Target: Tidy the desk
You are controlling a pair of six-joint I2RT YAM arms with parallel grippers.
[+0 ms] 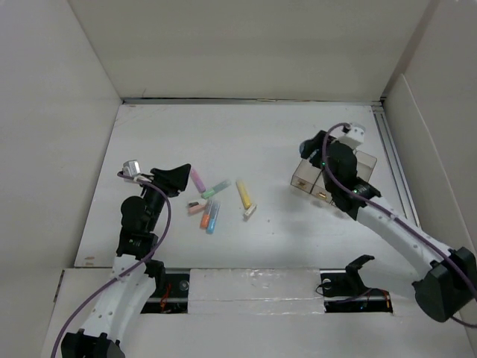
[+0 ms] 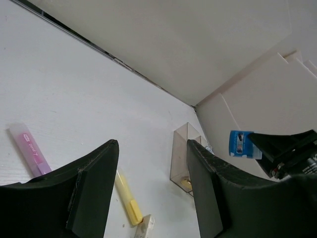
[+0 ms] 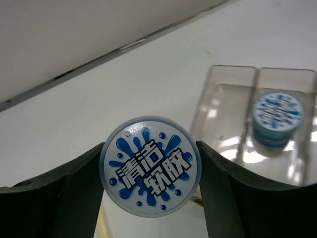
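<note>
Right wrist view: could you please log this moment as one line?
right gripper: gripping blue-label tub | tray: second tub inside | left gripper: open, empty

From my top feed, the tabletop [image 1: 261,142] is a big flat white rect., matte & smooth, lying level across the mid of the view. Tall white panel walls [image 1: 253,45] box it in at back, left & right, w/ a dark seam where it meets the back one. A metal rail [image 1: 393,160] runs along its right edge. Left wrist cam shows the same white surface reaching the far corner.
</note>
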